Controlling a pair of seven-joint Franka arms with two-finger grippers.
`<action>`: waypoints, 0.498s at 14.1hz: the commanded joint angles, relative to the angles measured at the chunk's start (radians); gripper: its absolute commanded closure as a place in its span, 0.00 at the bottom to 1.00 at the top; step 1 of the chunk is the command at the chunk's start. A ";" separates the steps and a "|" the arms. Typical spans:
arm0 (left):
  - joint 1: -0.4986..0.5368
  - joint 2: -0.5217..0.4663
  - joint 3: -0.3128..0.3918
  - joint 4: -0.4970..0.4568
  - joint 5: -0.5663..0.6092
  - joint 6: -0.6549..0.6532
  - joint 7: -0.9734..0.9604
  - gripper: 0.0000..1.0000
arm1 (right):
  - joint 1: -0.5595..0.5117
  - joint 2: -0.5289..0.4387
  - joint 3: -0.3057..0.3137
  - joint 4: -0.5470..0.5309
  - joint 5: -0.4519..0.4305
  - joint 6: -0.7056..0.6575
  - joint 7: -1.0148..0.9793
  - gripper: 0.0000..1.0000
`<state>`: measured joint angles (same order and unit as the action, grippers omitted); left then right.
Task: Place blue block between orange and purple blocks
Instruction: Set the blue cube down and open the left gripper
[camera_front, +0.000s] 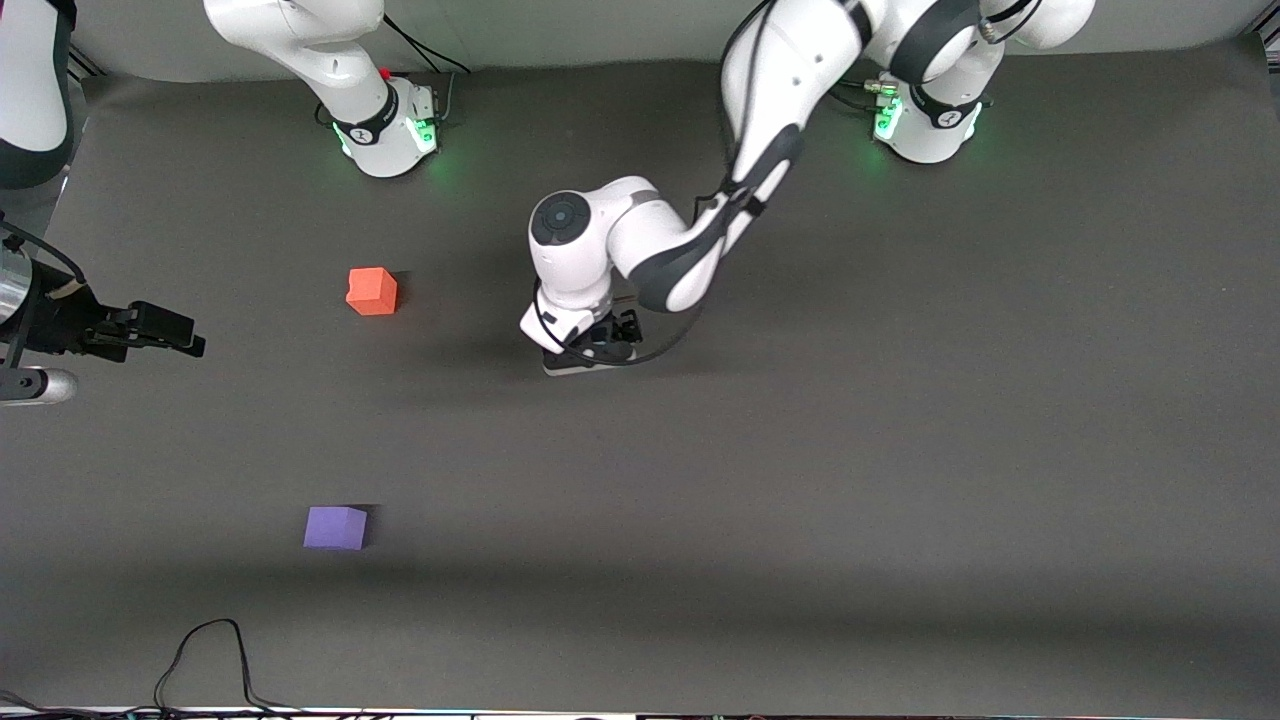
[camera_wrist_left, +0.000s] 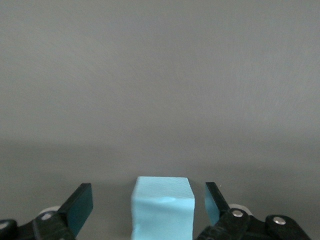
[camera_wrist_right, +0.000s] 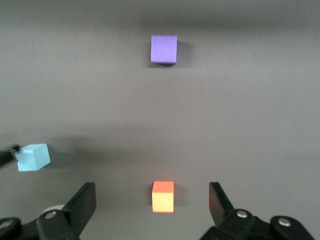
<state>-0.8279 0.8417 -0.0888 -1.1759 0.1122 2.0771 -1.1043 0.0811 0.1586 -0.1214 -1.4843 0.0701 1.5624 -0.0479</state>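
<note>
Blue block (camera_wrist_left: 162, 207) — between open jaws

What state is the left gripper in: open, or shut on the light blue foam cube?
Open. In the left wrist view both fingers stand clear of the light blue foam cube, with grey table showing in the gaps either side.

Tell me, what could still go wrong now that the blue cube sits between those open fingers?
The blue block sits between the open left gripper, toward the left arm's end from the line joining the orange block and purple block: it may not count as between them. Lifting away, a finger could nudge it. The right gripper waits, open, off to the side of the orange block.
</note>
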 joint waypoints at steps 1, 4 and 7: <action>0.151 -0.188 -0.049 -0.083 -0.106 -0.145 0.148 0.00 | 0.008 -0.013 -0.001 0.002 0.017 -0.042 -0.020 0.00; 0.330 -0.479 -0.049 -0.392 -0.169 -0.157 0.312 0.00 | 0.077 -0.033 0.002 0.001 0.017 -0.079 -0.006 0.00; 0.525 -0.717 -0.043 -0.656 -0.195 -0.186 0.565 0.00 | 0.176 -0.051 0.003 0.002 0.054 -0.119 0.087 0.00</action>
<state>-0.4199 0.3368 -0.1153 -1.5607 -0.0534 1.8749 -0.6867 0.1896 0.1348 -0.1107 -1.4796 0.0888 1.4741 -0.0284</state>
